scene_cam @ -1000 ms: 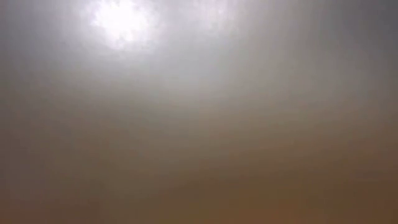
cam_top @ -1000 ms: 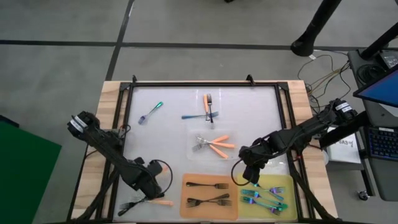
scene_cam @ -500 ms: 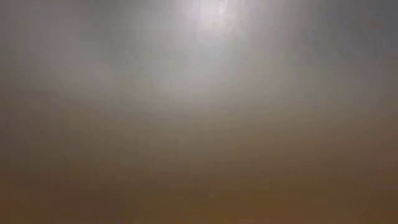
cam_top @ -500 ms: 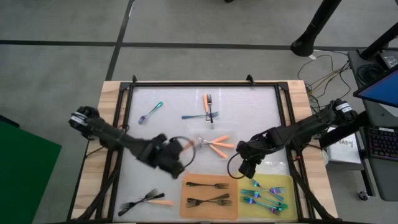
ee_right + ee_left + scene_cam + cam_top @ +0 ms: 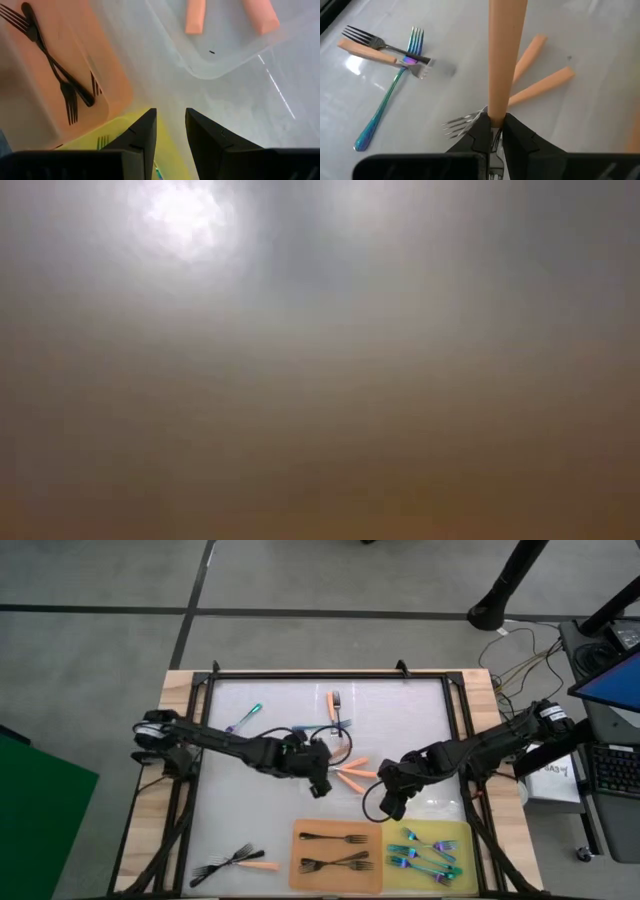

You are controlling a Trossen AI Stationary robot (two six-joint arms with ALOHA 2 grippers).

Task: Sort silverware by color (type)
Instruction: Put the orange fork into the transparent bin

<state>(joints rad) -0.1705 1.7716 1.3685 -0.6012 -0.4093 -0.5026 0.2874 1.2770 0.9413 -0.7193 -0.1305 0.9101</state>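
Two arms met over the middle of the white table (image 5: 400, 710).
The left gripper (image 5: 318, 783) at frame centre pinched an orange-handled fork (image 5: 502, 55); the right gripper (image 5: 392, 806), just right of centre, stood narrowly parted, empty. Black forks (image 5: 335, 850) lay on the orange mat (image 5: 300, 875), bottom centre; iridescent forks (image 5: 425, 858) on the yellow mat (image 5: 462, 835) beside it.

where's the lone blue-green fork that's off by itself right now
In the high view the iridescent fork lies at the table's far left, just beyond the left arm and left of the crossed forks.

White table (image 5: 410, 710) bears mats (image 5: 336, 856) (orange, yellow), forks (image 5: 233, 862).
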